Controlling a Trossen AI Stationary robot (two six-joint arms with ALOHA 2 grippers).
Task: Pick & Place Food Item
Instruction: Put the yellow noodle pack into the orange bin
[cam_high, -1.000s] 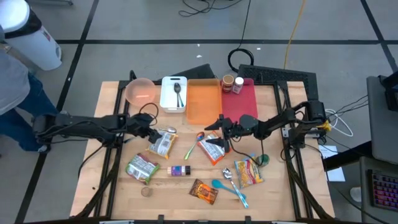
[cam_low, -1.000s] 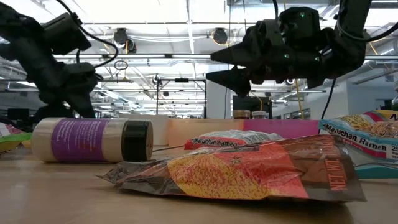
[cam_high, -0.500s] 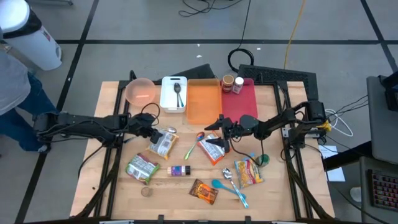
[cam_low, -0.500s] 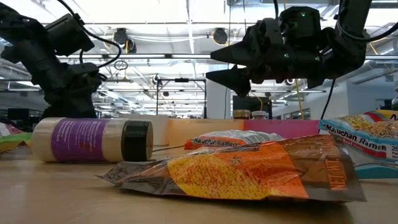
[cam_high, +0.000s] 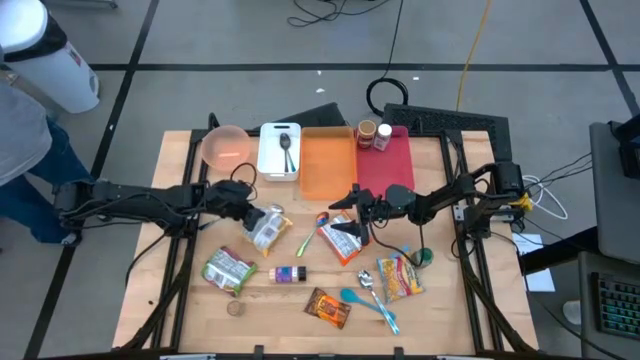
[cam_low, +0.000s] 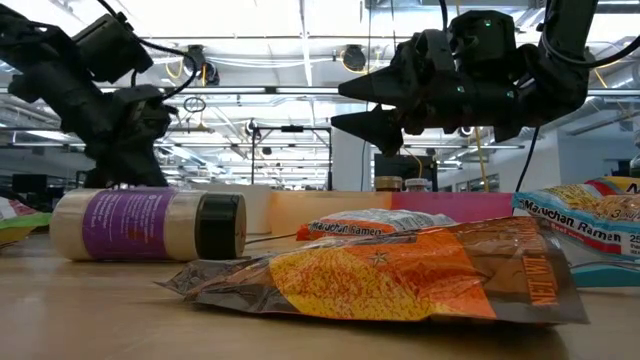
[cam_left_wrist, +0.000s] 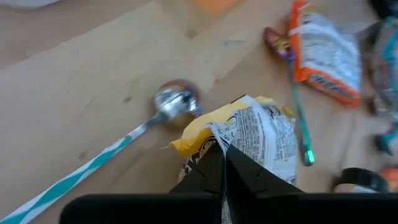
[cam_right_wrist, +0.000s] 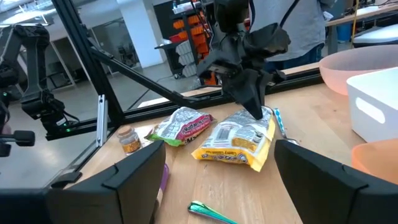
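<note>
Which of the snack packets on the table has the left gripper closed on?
The yellow-and-white packet beside the striped-handled spoon; the left gripper pinches its edge. Other packets lie untouched.

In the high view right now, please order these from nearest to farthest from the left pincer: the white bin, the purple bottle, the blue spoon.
Measured from the left pincer, shut on the yellow snack bag:
1. Purple bottle, just toward the front edge of the table, slightly to the right.
2. White bin, toward the back edge; nearly as close as the bottle, so this order is uncertain.
3. Blue spoon, front right, clearly farthest.
</note>
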